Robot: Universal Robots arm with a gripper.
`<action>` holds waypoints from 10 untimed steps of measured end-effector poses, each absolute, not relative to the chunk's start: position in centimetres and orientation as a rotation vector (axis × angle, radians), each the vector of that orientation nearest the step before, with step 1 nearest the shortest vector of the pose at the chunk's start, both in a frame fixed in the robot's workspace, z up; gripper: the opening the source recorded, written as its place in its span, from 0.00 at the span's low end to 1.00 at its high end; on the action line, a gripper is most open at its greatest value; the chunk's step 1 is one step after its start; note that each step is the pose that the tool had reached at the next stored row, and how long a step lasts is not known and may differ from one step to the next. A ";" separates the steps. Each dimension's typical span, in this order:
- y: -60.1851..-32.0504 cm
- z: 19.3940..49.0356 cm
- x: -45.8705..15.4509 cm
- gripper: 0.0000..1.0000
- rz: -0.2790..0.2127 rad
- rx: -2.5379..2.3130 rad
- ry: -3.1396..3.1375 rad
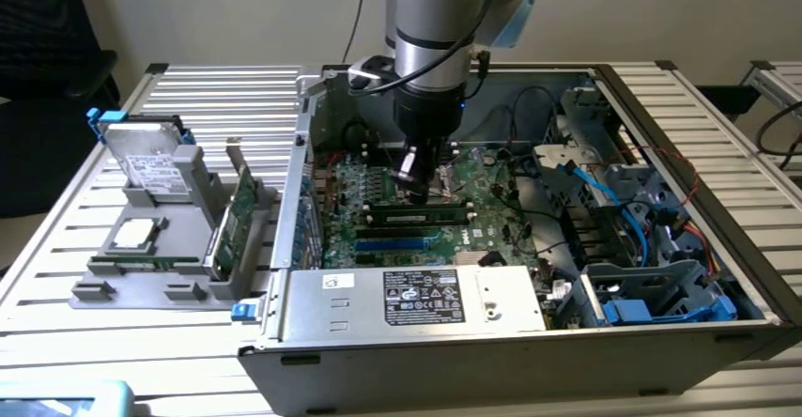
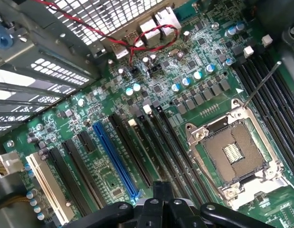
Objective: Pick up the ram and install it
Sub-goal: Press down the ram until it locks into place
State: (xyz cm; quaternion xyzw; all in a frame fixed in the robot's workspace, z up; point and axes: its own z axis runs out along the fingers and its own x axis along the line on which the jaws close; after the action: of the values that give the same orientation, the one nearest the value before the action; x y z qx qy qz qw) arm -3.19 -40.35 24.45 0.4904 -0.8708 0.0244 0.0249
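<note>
1. Nearest in the exterior view is the grey sheet-metal power supply [image 1: 414,297], a boxy block with a black rating label, lying along the front edge of the open computer case [image 1: 701,337].
2. Behind it lies the green motherboard [image 1: 376,201], dense with small chips and long parallel slots. In the wrist view the same board shows a blue slot [image 2: 116,159], black slots and an open square CPU socket [image 2: 235,152] with a bright metal frame.
3. The ram [image 1: 420,217], a long, narrow, thin stick, lies lengthwise in a black slot on the board, just below the gripper's tip.
4. The gripper [image 1: 414,177] points straight down into the case, its dark tip just above the ram. Its fingers are closed, holding nothing.
5. Above it the arm [image 1: 439,23] stands upright, a smooth silver cylinder with a pale blue cap.
6. Toward the exterior view's right, blue cables [image 1: 626,210] curl over grey drive cages.
7. At the exterior view's left, on the slatted aluminium table [image 1: 213,88], a grey plastic holder [image 1: 157,276] carries a hard drive [image 1: 150,168] and an upright green expansion card [image 1: 239,215].
</note>
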 end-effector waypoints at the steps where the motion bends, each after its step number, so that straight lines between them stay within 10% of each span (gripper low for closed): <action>1: -40.4 24.4 -3.2 0.11 0.075 1.497 -2.704; 10: -40.4 24.4 -3.2 0.11 0.070 1.317 -2.793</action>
State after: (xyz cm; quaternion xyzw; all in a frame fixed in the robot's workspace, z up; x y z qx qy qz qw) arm -3.18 -40.35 24.44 0.4263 -0.9039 0.0225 0.0266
